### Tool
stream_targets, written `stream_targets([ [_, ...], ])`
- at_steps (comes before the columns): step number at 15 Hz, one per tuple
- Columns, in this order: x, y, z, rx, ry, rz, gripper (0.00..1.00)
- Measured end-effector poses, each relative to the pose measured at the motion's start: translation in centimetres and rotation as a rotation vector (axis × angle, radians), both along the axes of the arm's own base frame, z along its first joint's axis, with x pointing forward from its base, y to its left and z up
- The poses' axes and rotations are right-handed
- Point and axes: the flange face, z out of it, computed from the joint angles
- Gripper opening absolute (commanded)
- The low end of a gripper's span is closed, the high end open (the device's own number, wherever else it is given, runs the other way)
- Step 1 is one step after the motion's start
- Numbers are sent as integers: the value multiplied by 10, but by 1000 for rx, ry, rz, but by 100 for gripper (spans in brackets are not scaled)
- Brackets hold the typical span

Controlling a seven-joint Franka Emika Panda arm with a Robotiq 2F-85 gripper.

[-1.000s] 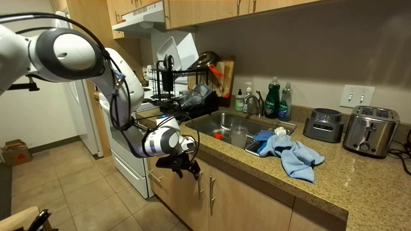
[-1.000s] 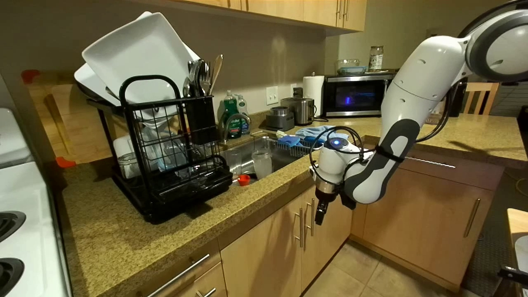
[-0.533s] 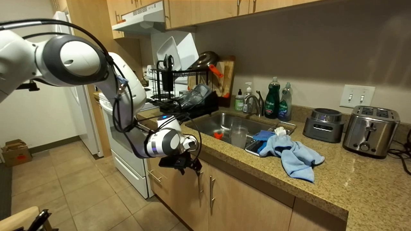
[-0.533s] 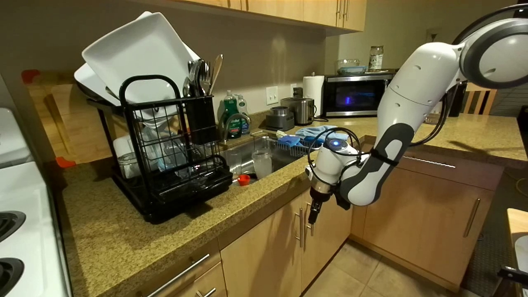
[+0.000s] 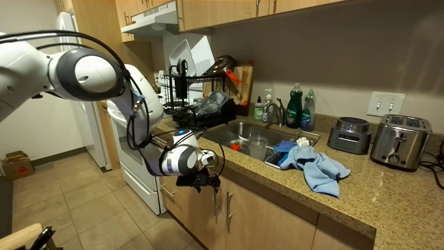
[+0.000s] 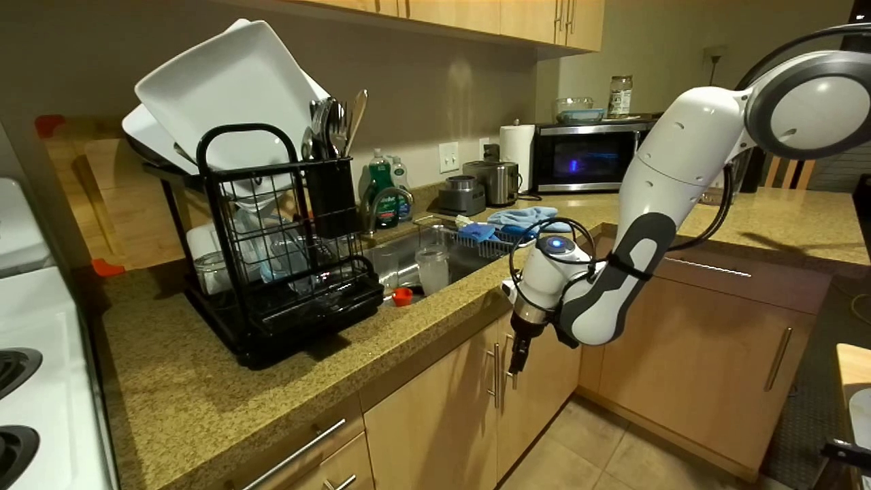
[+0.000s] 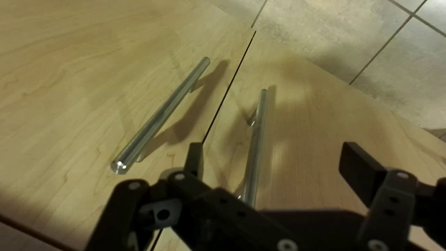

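Pincer (image 7: 273,158) has advanced slightly toward the cabinet doors (image 7: 306,146) since the earlier frame. Fingers (image 7: 362,174) stand wide apart; one door handle (image 7: 257,146) appears in line between them, depth unclear; second handle (image 7: 162,113) lies outside one finger.

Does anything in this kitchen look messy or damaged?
Just mild mess: the light-blue cloth lies crumpled on the counter by the sink, neither folded nor hung. The cabinet handles near the open gripper look undamaged.
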Motion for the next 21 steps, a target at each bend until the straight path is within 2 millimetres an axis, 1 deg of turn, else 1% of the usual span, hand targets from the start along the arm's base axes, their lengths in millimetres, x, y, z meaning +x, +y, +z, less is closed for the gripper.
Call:
stream_targets([
  [4,2,2,-5,2,-4,66,100],
  [14,10,9,10,22,-112,150,100],
  [21,9,22,12,40,-120,178,100],
])
